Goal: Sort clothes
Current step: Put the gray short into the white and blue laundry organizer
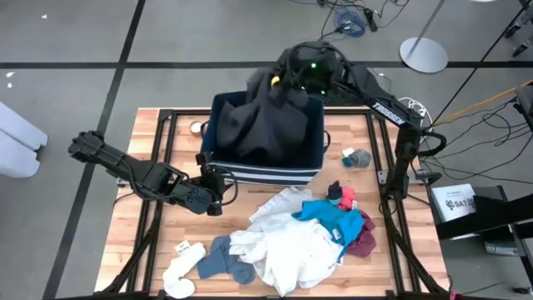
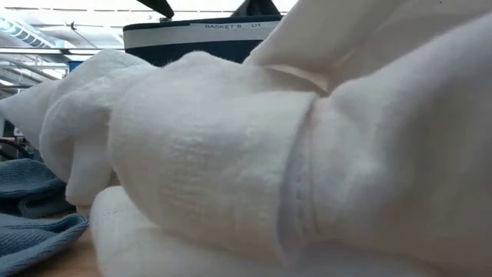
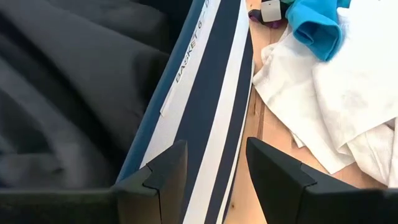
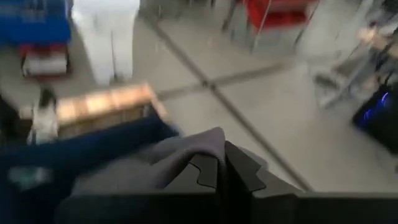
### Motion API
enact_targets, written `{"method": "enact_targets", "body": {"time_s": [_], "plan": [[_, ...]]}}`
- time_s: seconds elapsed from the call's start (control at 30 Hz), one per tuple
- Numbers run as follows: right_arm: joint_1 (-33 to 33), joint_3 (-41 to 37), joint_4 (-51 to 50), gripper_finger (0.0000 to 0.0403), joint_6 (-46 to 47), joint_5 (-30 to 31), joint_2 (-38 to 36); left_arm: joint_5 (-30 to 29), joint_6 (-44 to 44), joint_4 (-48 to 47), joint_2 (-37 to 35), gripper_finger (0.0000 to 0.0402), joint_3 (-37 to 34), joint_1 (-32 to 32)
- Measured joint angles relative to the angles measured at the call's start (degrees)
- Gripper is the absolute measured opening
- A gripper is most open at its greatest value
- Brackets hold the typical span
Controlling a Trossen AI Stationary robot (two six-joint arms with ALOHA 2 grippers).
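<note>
Clothes lie in two groups on the wooden table (image 1: 150, 250). One large dark grey garment (image 1: 262, 121) is heaped in the navy bin (image 1: 275, 171) at the back of the table, with its upper part lifted above the bin's far rim, pinched in the closed fingers of the right gripper (image 1: 287, 83), which hangs over that rim; in the right wrist view grey cloth (image 4: 155, 165) bunches against that gripper's fingers (image 4: 214, 171). In front of the bin a white garment (image 1: 287, 246) is spread out, with a teal-blue piece (image 1: 333, 217) lying over its right side, a maroon piece (image 1: 364, 237) at the right edge under the teal, and a red-pink sock (image 1: 347, 197) just behind the teal. A grey-blue sock (image 1: 221, 258) touches the white garment's left edge, and a white sock (image 1: 179, 279) lies beyond it near the front left corner. Another small grey-blue sock (image 1: 358, 157) sits apart, just right of the bin. The left gripper (image 1: 212, 193) is at the bin's front left corner, its fingers (image 3: 165, 174) narrowly parted and holding nothing, just in front of the striped front wall (image 3: 211, 106) of the bin. White fabric (image 2: 269, 154) fills the low view, with blue knit (image 2: 31, 208) at its lower left.
</note>
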Motion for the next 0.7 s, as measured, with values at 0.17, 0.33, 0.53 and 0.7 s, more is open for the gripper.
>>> {"method": "enact_targets", "body": {"time_s": [0.17,0.33,0.53,0.7], "plan": [[1.07,-4.28,0.61,0.0000,1.20,-11.23,1.36,-0.25,0.02,0.13,0.01,0.0176,-0.02,0.09],[2.49,-9.55,5.54,0.0000,1.13,-18.44,5.14,-0.37,-0.09,0.24,0.00,0.0176,-0.02,0.09],[2.32,-13.53,7.55,0.0000,1.18,-21.42,11.95,-0.42,-0.69,0.21,0.02,0.0176,-0.02,0.09],[1.47,-13.76,7.67,0.0000,2.68,-21.20,17.28,-0.42,-1.48,-0.02,0.02,0.0176,-0.02,0.09]]}}
